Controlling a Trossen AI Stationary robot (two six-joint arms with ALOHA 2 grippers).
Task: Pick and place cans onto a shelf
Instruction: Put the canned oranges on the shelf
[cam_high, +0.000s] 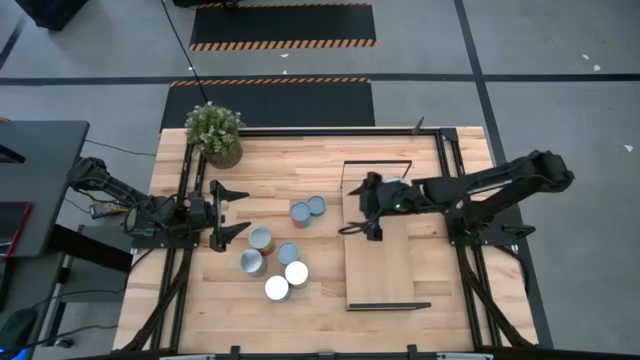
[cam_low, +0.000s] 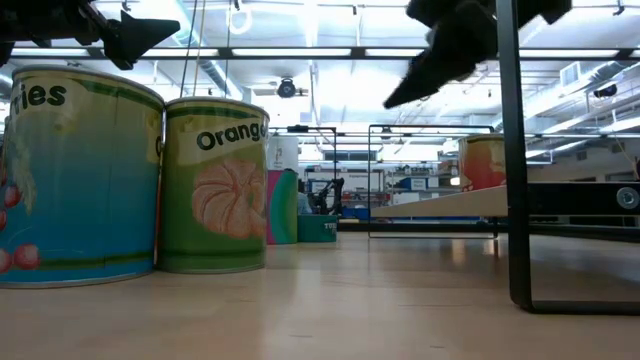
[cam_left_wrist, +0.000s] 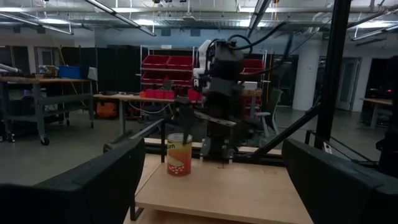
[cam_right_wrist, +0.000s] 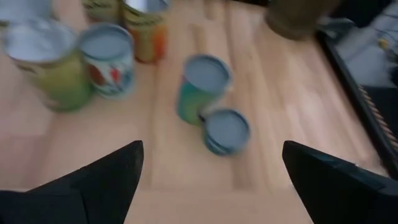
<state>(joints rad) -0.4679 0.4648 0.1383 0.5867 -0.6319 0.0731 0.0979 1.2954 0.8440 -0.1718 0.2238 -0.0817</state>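
Several cans (cam_high: 275, 255) stand upright in a loose group on the wooden tabletop, between my two arms; they also show in the right wrist view (cam_right_wrist: 208, 87). The shelf (cam_high: 378, 265), a light-wood board in a thin black frame, lies on the table's right half. One can (cam_left_wrist: 178, 154) stands on the shelf's far part, beside my right arm. My right gripper (cam_high: 345, 208) is open and empty above the shelf's left edge, facing the cans. My left gripper (cam_high: 243, 211) is open and empty at the table's left, facing the cans and the shelf.
A potted plant (cam_high: 214, 133) stands at the table's far left corner. Black frame rails run along the table's left (cam_high: 185, 200) and right (cam_high: 450, 190) sides. In the low view two large cans (cam_low: 150, 170) stand close by at the left.
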